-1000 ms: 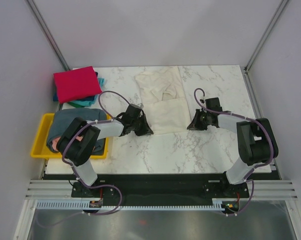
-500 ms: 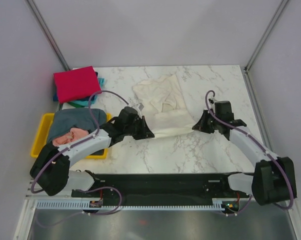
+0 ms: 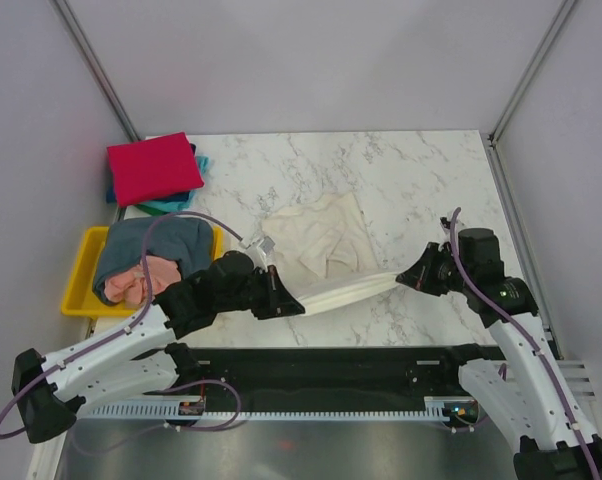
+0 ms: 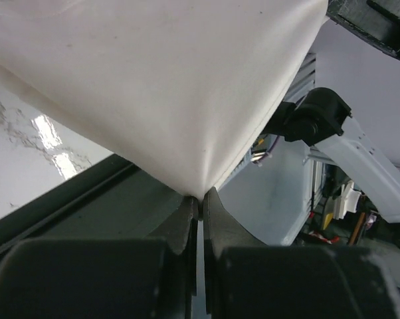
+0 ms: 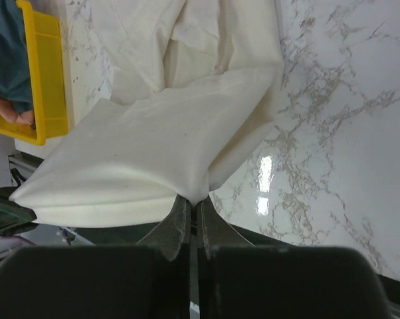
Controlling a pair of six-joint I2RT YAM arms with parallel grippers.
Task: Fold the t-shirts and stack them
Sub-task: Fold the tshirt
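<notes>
Hands first, low in the overhead frame, and both are busy. The left hand (image 3: 286,305) is pressed together on one corner of the cream-white t-shirt (image 3: 321,240), and the right hand (image 3: 411,277) is pinching the opposite corner. The hem runs taut between them, lifted off the bench (image 3: 431,180). Both wrist views confirm it, with cloth nipped right at the tips on each side. The rest of that shirt trails rumpled on the marble at mid-frame.

Over at the left, the yellow tray (image 3: 76,290) holds the slate grey-blue t-shirt (image 3: 156,245), bunched up with the salmon pink t-shirt (image 3: 146,275). Neither is folded.

Up at the upper left, the red t-shirt (image 3: 153,168) lies folded square on the dark blue, teal and green t-shirts (image 3: 166,207), whose edges peek out below. My read is four stacked, one mid-fold and two waiting, so the job is over halfway.
</notes>
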